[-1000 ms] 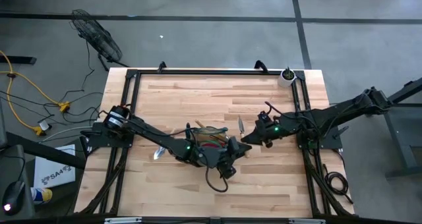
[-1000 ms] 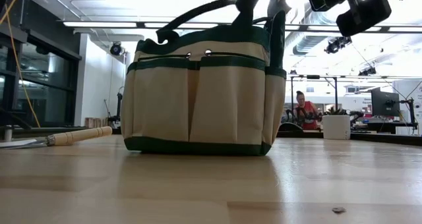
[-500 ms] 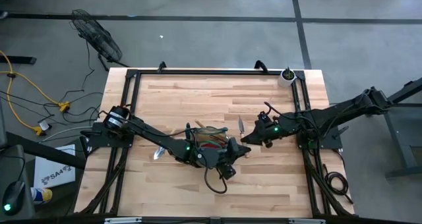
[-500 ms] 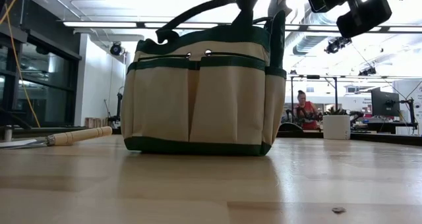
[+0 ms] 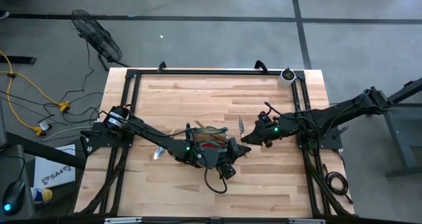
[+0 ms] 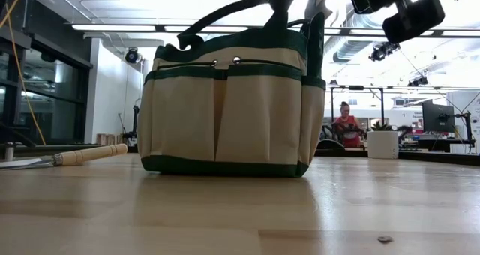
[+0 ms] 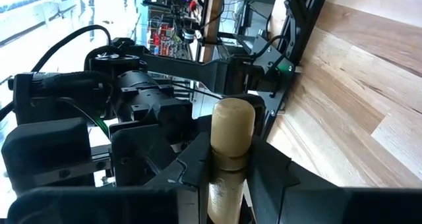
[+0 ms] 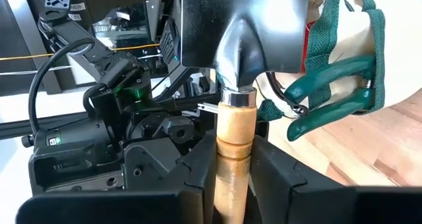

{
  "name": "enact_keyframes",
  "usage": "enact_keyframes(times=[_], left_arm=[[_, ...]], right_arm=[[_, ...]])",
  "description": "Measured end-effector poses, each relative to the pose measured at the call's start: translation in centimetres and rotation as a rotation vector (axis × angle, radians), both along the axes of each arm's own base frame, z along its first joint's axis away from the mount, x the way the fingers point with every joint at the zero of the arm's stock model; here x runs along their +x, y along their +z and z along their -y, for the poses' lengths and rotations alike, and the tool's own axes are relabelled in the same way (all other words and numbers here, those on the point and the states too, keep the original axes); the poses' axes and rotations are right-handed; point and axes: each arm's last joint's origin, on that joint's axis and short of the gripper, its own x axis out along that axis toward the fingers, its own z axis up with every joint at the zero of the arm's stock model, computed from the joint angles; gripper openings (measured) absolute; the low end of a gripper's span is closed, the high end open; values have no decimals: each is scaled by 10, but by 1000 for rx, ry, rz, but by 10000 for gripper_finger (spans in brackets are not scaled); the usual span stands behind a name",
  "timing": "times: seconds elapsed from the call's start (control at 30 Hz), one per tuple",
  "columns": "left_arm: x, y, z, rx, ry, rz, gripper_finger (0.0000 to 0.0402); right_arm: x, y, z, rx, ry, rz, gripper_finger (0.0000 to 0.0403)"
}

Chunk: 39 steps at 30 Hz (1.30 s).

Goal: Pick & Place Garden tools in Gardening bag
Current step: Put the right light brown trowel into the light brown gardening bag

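Note:
The tan gardening bag [image 6: 225, 105] with green trim stands mid-table [image 5: 210, 138]. My left gripper [image 5: 227, 162] is at the bag's near right side, shut on the handle end of the same trowel that my right gripper holds. My right gripper [image 5: 245, 142] is just right of the bag and above the table, shut on a trowel [image 8: 241, 46] with a wooden handle and a grey blade. Green pruner handles [image 8: 330, 92] stick out at the bag's side [image 8: 346, 26]. A second trowel [image 6: 82, 155] lies flat on the table left of the bag [image 5: 158, 153]. My left gripper pinches the wooden handle [image 7: 227, 165] between its two fingers, which lie along it. The handle's rounded free end [image 7: 232, 115] sticks out past the fingertips. The rest of the trowel shows beyond my right gripper. My right gripper pinches the trowel's wooden handle [image 8: 234, 135] just behind its metal collar. The fingers lie along the handle and come from the table's right side. The blade [image 8: 244, 20] reaches out past the fingertips, clear of the table, beside the bag.
A small white pot [image 5: 286, 76] with a green plant stands at the far right corner. A small grey metal piece [image 5: 241, 125] shows just beyond the bag's right side. A black frame [image 5: 132, 76] runs around the tabletop. Bare wood lies along the far and near edges.

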Motion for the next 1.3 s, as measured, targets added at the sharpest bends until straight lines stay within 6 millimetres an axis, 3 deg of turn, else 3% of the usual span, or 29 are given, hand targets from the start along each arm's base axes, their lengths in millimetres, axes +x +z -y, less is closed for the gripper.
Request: enact_keyframes(times=[0.4,0.6,0.9,1.1,1.3], left_arm=[[-2,0,5,-6,8,3,66],[-7,5,8,-28,111,41,66],[-34,64,-7,-301,210,238,66],[-70,113,-15,-477,239,374,66],[-110,145,-23,-740,284,456,69]], right_arm=[[0,-1,2,-76,-42,0,115],[-2,0,3,-81,-40,2,123],[-19,5,10,-140,-130,-30,121],[-32,11,16,-205,-212,-21,121],[-40,10,20,-308,-254,-52,121]])
